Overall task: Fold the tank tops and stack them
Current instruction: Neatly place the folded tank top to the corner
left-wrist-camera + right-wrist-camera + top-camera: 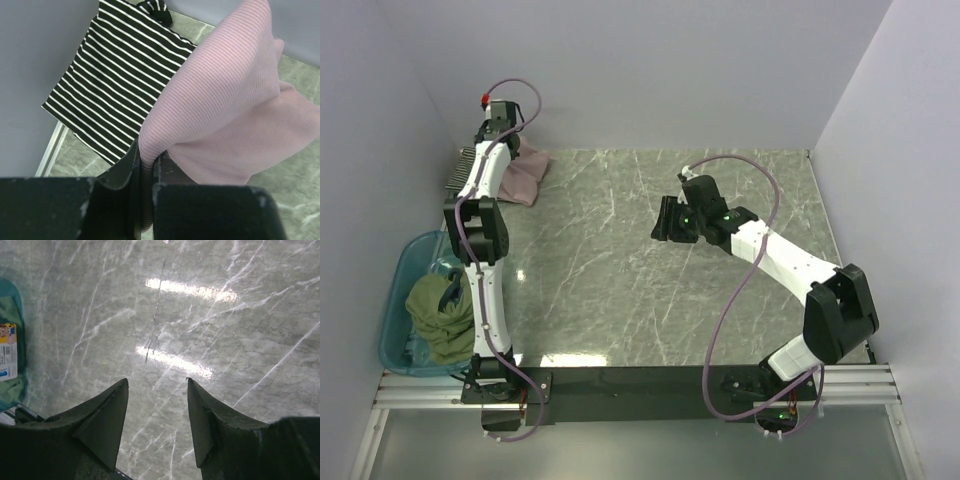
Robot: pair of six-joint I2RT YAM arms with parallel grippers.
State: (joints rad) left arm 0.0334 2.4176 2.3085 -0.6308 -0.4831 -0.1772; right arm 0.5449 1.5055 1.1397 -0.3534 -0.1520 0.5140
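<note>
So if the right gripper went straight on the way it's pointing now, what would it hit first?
Probably the grey-green marble-patterned tabletop; nothing lies between the open right gripper and it, though depth is hard to judge.

Ribbed pink tank top point(225, 100), glossy table point(210, 325)

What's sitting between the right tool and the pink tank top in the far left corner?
Nothing: the top view shows only bare marble table between the right tool and the pink tank top.
</note>
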